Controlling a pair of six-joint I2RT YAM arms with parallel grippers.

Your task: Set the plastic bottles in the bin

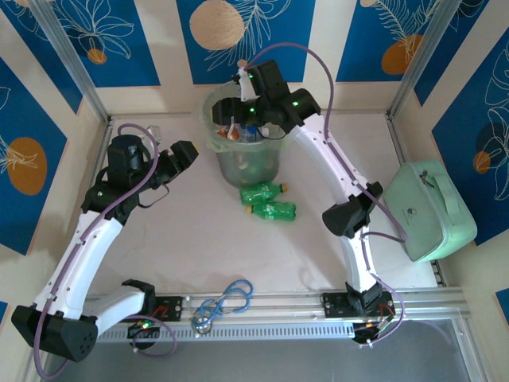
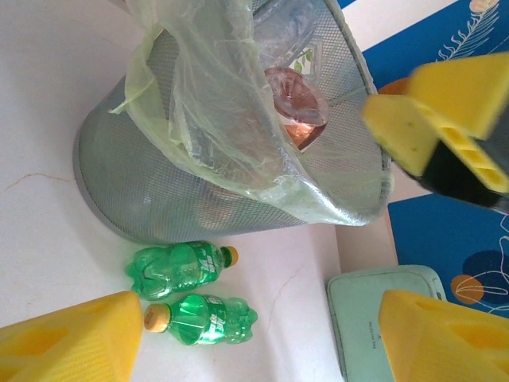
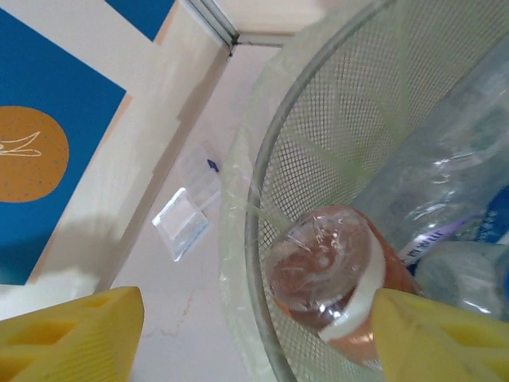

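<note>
The bin (image 1: 250, 165) is a wire-mesh basket with a pale green liner, standing at the back middle of the table. Inside it lie several bottles, among them an orange-brown one (image 3: 326, 270) and a clear one (image 3: 445, 175). My right gripper (image 1: 242, 103) hovers over the bin's rim, open (image 3: 254, 342), with the orange-brown bottle loose below it. Two green bottles with yellow caps (image 1: 262, 192) (image 1: 274, 210) lie side by side in front of the bin. My left gripper (image 1: 187, 155) is left of the bin, open and empty (image 2: 258, 342), looking at the green bottles (image 2: 179, 268) (image 2: 207, 318).
A mint green case (image 1: 433, 208) sits at the right edge. A blue-grey looped cable (image 1: 227, 301) lies near the front rail. A small clear plastic packet (image 3: 183, 223) lies on the table behind and to the left of the bin. Walls close the back and sides.
</note>
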